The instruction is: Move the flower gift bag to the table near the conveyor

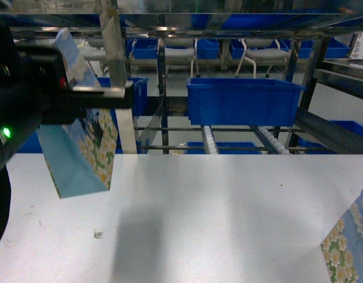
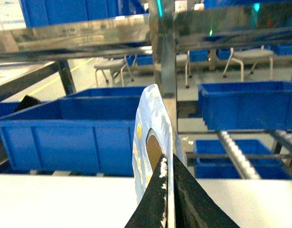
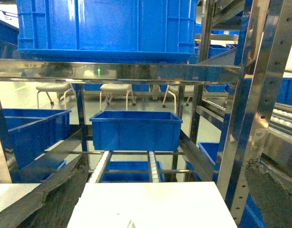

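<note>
Hanging from the left hand (image 2: 167, 190), the flower gift bag (image 1: 81, 153) is lifted clear of the bench (image 1: 216, 218), its bottom corner above the white surface on the left side of the head view. That arm (image 1: 28, 94) reaches in level from the left edge, dark and bulky, with a green light glowing on it. In the left wrist view the two black fingers (image 2: 157, 199) are closed tight on the bag's upper edge, just below the cut-out handle, and the bag stands edge-on and upright between them. A small square code sticker (image 1: 98, 234) sits on the bench below and to the right of the bag. Another flowered bag (image 1: 351, 244) shows at the lower right corner. The right hand's state I cannot tell; only dark blurred shapes edge its wrist view. Beyond the bench's far edge stands the conveyor (image 1: 240, 138), steel-framed with white rollers, carrying a blue bin (image 1: 243, 100). Chairs (image 1: 261, 53) stand farther back.
</note>
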`<state>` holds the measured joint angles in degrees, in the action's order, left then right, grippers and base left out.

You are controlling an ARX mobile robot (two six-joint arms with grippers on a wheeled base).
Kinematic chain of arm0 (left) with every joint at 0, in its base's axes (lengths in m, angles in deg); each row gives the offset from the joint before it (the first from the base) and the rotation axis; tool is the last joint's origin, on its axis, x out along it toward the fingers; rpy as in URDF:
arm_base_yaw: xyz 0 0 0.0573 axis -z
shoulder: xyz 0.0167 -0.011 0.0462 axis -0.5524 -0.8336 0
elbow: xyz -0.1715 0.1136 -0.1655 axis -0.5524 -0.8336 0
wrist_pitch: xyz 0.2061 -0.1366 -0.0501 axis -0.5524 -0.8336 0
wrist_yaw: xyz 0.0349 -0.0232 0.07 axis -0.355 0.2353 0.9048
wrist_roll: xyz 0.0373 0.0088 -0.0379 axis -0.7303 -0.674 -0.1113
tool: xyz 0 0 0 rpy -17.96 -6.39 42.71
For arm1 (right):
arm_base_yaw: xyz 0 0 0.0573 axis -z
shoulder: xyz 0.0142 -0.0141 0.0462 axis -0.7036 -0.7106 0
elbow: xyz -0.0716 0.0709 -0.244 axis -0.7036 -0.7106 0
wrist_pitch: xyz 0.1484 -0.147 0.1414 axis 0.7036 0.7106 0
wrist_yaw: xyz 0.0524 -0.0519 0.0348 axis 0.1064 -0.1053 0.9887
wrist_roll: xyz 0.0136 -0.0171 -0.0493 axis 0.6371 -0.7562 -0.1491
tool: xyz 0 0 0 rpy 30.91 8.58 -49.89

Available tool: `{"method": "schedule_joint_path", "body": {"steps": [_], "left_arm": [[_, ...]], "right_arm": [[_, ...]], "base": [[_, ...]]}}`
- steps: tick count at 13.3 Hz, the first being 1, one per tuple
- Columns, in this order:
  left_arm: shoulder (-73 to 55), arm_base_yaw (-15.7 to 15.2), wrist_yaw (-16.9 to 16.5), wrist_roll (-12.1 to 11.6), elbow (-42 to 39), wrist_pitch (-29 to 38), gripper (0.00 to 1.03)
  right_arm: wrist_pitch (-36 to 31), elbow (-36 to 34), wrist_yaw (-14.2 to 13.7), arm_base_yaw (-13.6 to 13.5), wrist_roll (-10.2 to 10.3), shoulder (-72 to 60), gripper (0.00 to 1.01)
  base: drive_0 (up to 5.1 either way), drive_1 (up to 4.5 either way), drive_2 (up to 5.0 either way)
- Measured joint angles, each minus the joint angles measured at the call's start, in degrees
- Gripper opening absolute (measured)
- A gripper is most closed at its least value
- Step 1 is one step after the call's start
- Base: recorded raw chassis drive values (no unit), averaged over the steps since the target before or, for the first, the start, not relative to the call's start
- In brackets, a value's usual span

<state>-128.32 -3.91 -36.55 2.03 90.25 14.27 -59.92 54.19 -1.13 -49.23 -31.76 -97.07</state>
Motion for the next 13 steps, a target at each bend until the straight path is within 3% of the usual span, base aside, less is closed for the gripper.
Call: {"method": "schedule_joint_path", "body": {"steps": [5,11,13], "left_arm": [[-8.4,2.7,6.1,2.8,-6.2,7.2,0.02],[-19.0,5.7,7.6,8.4,-10.2,8.9,0.02],[-21.1,6.0,7.5,9.0,-10.5,9.0,0.02]], "right_arm": [[0.0,0.0,0.0,0.0,0.0,0.0,0.98],[0.0,0.0,0.0,0.0,0.0,0.0,0.98],[0.0,0.0,0.0,0.0,0.0,0.0,0.98]], "base": [[0.0,0.0,0.0],[0.0,0.0,0.0],[0.0,0.0,0.0]]}}
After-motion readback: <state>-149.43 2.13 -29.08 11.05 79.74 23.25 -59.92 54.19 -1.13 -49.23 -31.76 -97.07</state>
